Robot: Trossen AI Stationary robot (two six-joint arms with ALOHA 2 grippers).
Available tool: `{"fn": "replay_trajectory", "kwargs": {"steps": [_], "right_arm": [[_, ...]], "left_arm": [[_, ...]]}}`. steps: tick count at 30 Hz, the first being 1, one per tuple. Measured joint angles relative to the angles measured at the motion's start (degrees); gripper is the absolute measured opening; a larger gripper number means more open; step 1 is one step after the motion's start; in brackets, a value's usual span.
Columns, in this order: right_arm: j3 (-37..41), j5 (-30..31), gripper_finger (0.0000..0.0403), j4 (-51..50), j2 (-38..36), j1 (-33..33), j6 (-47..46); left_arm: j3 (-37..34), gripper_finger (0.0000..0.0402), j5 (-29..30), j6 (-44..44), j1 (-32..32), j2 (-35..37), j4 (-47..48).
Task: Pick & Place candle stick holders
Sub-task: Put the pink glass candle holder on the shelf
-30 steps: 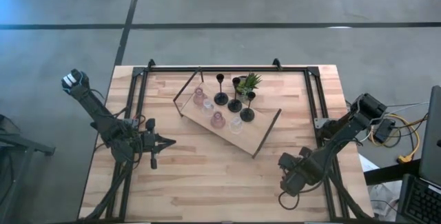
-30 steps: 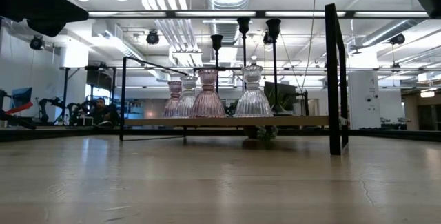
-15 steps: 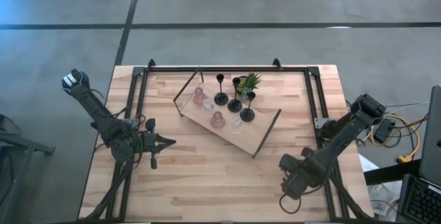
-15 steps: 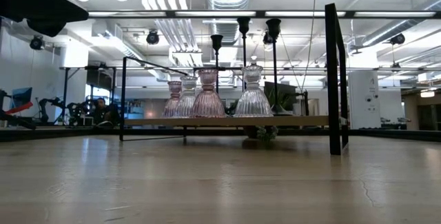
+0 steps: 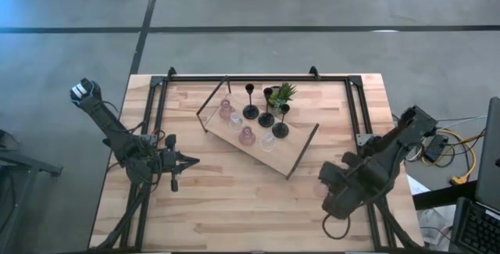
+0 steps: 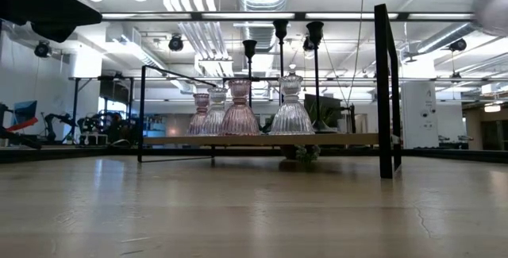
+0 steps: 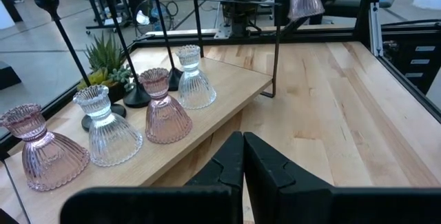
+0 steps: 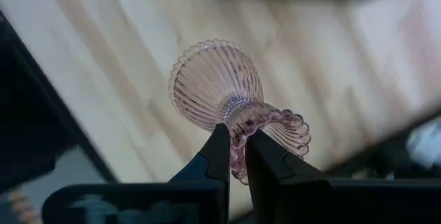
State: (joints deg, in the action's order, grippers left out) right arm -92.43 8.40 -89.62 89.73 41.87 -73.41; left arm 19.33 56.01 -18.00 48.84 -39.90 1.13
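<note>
Right end effector (image 8: pixel 234 145) now clamped on pink glass holder (image 8: pixel 231 100), lifted, arm shifted

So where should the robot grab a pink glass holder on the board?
Probably at the narrow neck of the pink glass holder, coming from the board's open front edge. The ribbed skirt flares wide below and the cup spreads above, so the waist fits a gripper best.

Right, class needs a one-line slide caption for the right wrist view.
Right claw shut on a ribbed pink glass candle holder, held above the wooden table.
</note>
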Motion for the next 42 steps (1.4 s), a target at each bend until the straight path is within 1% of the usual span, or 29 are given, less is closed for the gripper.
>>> {"fn": "replay_trajectory", "kwargs": {"steps": [3, 7, 9, 11, 15, 18, 24, 28, 30, 34, 38, 42], "right_arm": [[-3.8, 7.7, 0.0015, -0.6, -0.5, -1.7, 6.0], [-7.8, 15.9, 0.0015, -0.3, -0.5, -4.9, 16.9], [-9.0, 18.4, 0.0015, -0.2, -0.5, -7.0, 22.0], [-9.8, 19.0, 0.0015, -0.1, -0.3, -9.8, 26.8], [-10.4, 18.7, 0.0015, 3.1, 1.1, -16.7, 37.8], [-11.5, 15.9, 0.0015, 6.1, 2.6, -21.8, 46.7], [-16.7, 10.9, 0.0015, 4.6, 8.1, -29.8, 57.3], [-20.0, 7.4, 0.0015, -0.1, 12.0, -33.7, 59.4], [-20.4, 5.5, 0.0015, -0.3, 13.9, -35.0, 60.3], [-20.4, 3.6, 0.0015, -0.4, 15.4, -36.0, 61.8], [-18.9, 2.9, 0.0015, -0.4, 15.3, -36.0, 60.8], [-15.9, 1.9, 0.0015, -0.5, 14.9, -36.0, 57.5]], "left_arm": [[0.0, 0.0014, 0.0, 0.0, 0.0, 0.0, 0.0], [0.0, 0.0014, 0.0, 0.0, 0.0, 0.0, 0.3], [0.0, 0.0014, 0.0, 0.0, 0.0, 0.0, 0.3], [0.0, 0.0014, 0.0, 0.0, 0.0, 0.0, 0.3], [0.0, 0.0014, 0.0, 0.0, 0.0, 0.0, 0.3], [0.0, 0.0014, 0.0, 0.0, 0.0, 0.0, 0.2], [0.0, 0.0014, 0.0, 0.0, 0.0, 0.0, 0.3], [0.0, 0.0014, 0.0, 0.0, 0.0, 0.0, 0.2], [0.0, 0.0014, 0.0, 0.0, 0.0, 0.0, 0.2], [0.0, 0.0014, 0.0, 0.0, 0.0, 0.0, 0.2], [0.0, 0.0014, 0.0, 0.0, 0.0, 0.0, 0.2], [0.0, 0.0014, 0.0, 0.0, 0.0, 0.0, 0.2]]}}
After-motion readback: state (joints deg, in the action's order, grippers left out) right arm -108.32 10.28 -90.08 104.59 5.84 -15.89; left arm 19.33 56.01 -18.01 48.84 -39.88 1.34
